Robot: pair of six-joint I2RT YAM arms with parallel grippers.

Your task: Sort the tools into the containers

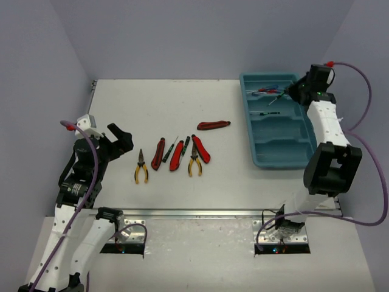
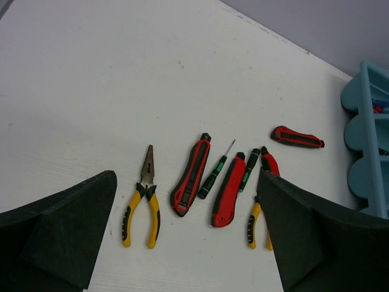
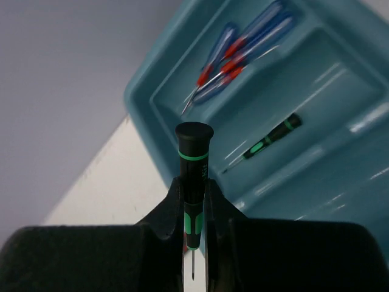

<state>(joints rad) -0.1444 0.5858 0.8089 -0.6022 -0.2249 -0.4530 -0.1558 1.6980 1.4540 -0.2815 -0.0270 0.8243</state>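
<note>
Right pincer [image 3: 194, 201] clamping black-green screwdriver [image 3: 194, 146] at tray [image 3: 159, 100], blue screwdrivers [image 3: 243, 52] inside

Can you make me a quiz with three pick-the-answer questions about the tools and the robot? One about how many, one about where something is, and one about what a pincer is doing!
1. How many yellow-handled pliers lie on the white table?
A) one B) two C) five

2. Where are the blue-handled screwdrivers?
A) in the far end compartment of the teal plastic tray B) beside the pliers C) in the tray's near end compartment

3. What is the right pincer doing?
A) standing open and empty B) shut on pliers C) shut on a black-and-green screwdriver

Answers:
1 B, because the top view shows two pairs among the tools on the table.
2 A, because they lie together in the compartment at the tray's far end.
3 C, because its wrist view shows the screwdriver's handle clamped between the two fingers.
</note>
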